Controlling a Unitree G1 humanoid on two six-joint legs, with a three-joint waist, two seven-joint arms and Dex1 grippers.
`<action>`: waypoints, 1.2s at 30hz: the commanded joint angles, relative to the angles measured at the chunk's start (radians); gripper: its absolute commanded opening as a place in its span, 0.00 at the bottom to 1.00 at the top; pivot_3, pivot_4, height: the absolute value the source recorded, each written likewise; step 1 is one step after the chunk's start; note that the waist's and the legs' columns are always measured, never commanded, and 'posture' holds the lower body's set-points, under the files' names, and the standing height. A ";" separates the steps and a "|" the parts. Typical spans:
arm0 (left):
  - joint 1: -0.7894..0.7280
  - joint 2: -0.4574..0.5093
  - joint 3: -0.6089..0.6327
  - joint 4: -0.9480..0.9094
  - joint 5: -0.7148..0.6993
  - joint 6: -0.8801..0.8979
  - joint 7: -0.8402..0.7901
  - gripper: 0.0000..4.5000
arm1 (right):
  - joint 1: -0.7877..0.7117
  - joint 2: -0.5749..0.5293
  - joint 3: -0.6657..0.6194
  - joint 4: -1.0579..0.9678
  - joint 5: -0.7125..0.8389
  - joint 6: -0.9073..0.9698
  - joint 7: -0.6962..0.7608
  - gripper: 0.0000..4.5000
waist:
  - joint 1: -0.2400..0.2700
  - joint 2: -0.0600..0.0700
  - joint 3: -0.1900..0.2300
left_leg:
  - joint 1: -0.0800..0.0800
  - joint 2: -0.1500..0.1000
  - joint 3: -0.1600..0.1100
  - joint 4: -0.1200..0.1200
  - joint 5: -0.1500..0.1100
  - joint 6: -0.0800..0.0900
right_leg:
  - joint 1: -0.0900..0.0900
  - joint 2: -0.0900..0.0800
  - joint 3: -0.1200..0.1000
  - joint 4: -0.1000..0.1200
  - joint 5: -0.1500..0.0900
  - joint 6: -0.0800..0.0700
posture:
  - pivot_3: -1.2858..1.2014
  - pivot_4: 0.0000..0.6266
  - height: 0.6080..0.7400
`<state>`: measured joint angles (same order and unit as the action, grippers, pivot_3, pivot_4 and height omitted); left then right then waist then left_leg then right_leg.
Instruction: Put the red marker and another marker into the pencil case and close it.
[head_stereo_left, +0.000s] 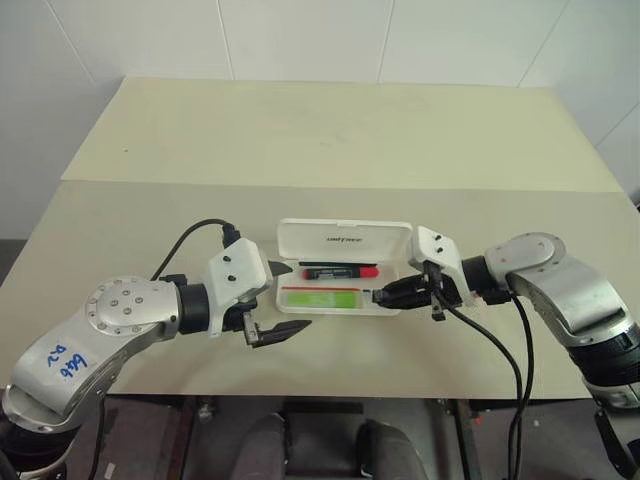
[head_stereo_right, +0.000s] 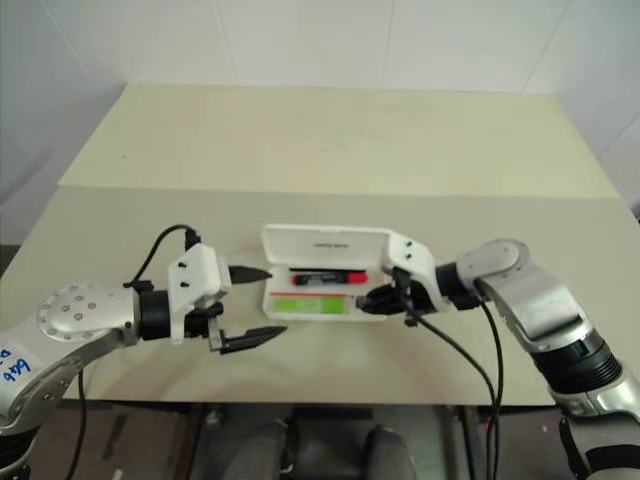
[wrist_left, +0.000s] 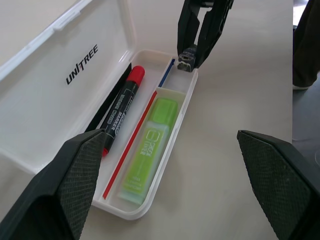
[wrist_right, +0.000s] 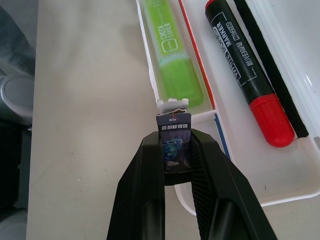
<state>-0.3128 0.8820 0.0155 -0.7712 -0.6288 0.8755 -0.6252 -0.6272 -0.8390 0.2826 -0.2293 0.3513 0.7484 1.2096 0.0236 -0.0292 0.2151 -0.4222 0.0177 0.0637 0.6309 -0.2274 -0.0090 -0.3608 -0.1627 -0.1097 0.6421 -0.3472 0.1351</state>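
Pencil case (head_stereo_left: 340, 298) — white, lid open and leaning back, lying near the table's (head_stereo_left: 330, 140) front edge. Red marker (wrist_left: 121, 109) in the rear compartment beside the lid; green highlighter (wrist_left: 148, 148) in the front compartment. Left gripper (head_stereo_left: 283, 298) — fingers spread wide and empty, just beside the case's left end. Right gripper (wrist_right: 175, 165) — fingers closed on a small dark stub (wrist_right: 172, 136), held at the case's right end, over its front rim.
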 joint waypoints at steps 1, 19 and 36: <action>-0.001 -0.003 0.018 -0.030 -0.001 -0.001 0.009 1.00 | -0.020 0.012 0.020 0.003 -0.026 -0.034 0.004 0.08 | 0.000 0.000 0.000 | 0.000 0.000 0.000 0.000 0.000 0.000 | 0.000 0.000 0.000 0.000 0.000 0.000 | 0.52 0.24 1.00; -0.010 0.000 0.105 -0.030 -0.047 -0.002 -0.002 1.00 | -0.022 -0.048 -0.034 0.058 0.007 -0.061 0.128 0.99 | 0.000 0.000 0.000 | 0.000 0.000 0.000 0.000 0.000 0.000 | 0.000 0.000 0.000 0.000 0.000 0.000 | 0.52 0.24 1.00; -0.289 0.146 0.237 0.663 0.005 -0.206 -0.259 1.00 | -0.059 -0.112 -0.472 -0.041 0.480 0.151 0.119 0.99 | -0.003 0.001 0.000 | 0.000 0.000 0.001 -0.002 0.000 0.000 | -0.002 0.001 0.000 -0.002 0.000 0.000 | 0.52 0.24 1.00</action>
<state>-0.5644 1.0197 0.2587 -0.1441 -0.6567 0.7119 -0.8593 -0.6588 -0.9517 -0.1489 -0.2191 0.7780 0.8825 1.3497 0.0206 -0.0279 0.2151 -0.4230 0.0180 0.0650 0.6293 -0.2277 -0.0089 -0.3625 -0.1618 -0.1099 0.6427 -0.3472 0.1351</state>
